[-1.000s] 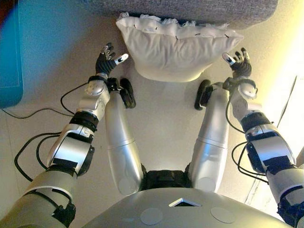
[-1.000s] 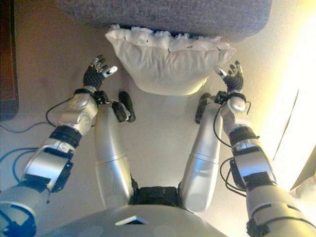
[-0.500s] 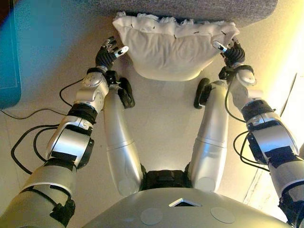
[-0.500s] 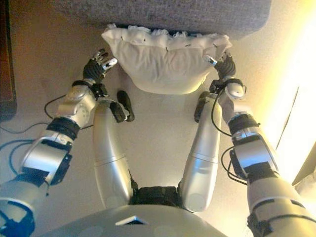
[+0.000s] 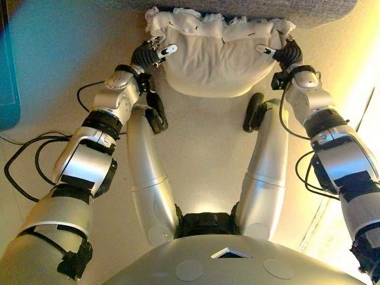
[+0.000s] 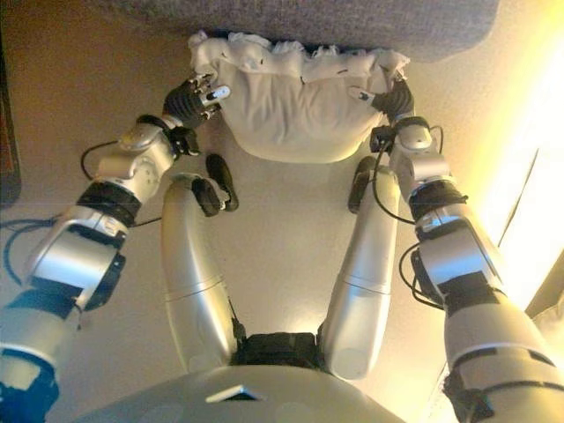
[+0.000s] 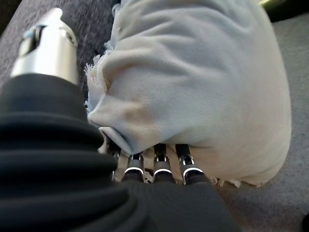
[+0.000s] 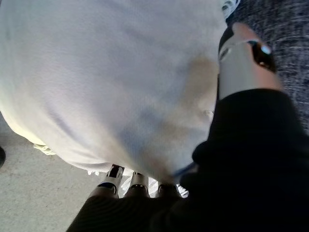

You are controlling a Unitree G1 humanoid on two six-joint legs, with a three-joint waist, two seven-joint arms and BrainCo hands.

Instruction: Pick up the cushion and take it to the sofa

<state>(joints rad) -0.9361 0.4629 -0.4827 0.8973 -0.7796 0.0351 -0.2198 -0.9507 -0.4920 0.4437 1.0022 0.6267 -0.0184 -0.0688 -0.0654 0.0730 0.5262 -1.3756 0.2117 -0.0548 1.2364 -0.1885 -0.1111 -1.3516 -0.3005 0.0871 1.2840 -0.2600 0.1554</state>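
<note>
A white cushion (image 5: 214, 59) with a frilled edge lies on the floor against the foot of the grey sofa (image 5: 249, 9). My left hand (image 5: 145, 56) presses on its left end and my right hand (image 5: 289, 54) on its right end, so the cushion bulges between them. Each thumb is held above the top face. In the left wrist view the fingers (image 7: 161, 164) run straight under the cushion (image 7: 203, 82), their tips hidden. The right wrist view shows the same: the fingers (image 8: 116, 176) reach beneath the cushion (image 8: 106, 77). Both hands are open.
The sofa's front runs across the far side, right behind the cushion. A blue-green object (image 5: 7, 77) stands at the far left. Pale bare floor (image 5: 202, 136) lies between the cushion and me.
Both hands have moved in from beside the cushion and now press on its two ends. The cushion is squeezed narrower and bunched up between them.
</note>
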